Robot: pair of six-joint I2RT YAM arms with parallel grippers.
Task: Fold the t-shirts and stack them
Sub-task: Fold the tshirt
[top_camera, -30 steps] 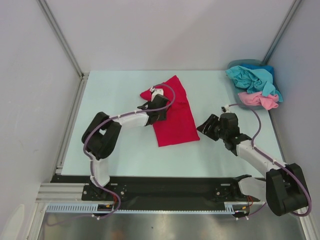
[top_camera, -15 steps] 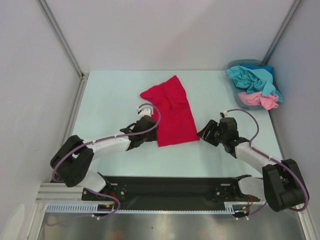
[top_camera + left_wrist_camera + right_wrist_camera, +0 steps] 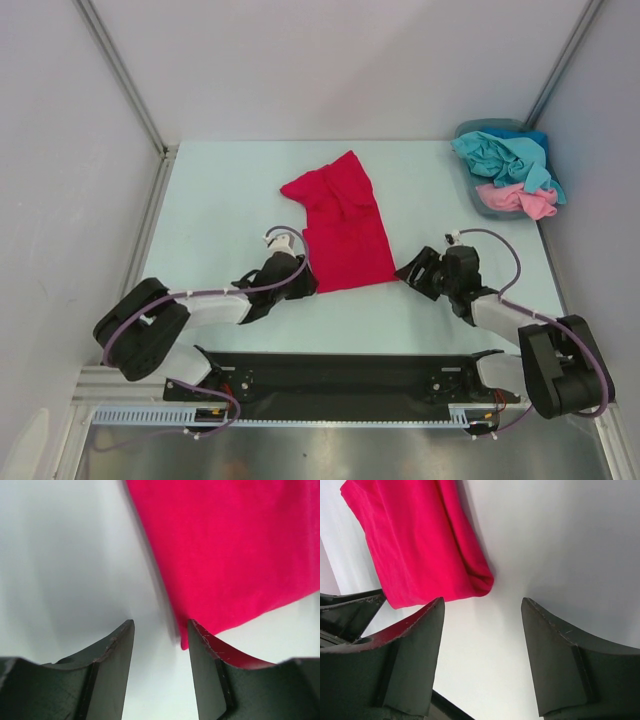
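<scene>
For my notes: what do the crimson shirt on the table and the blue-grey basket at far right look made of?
Crimson red folded t-shirt: soft matte cloth, likely knit; it creases and its folded edge rolls round. Blue-grey basket: probably moulded plastic; smooth rigid rim, mostly hidden under teal and pink shirts.

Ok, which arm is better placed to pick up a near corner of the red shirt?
Either arm, probably: the left's open jaws sit right at the near-left corner of the red t-shirt, cloth edge beside one. The right arm has open jaws right at the near-right corner.
</scene>
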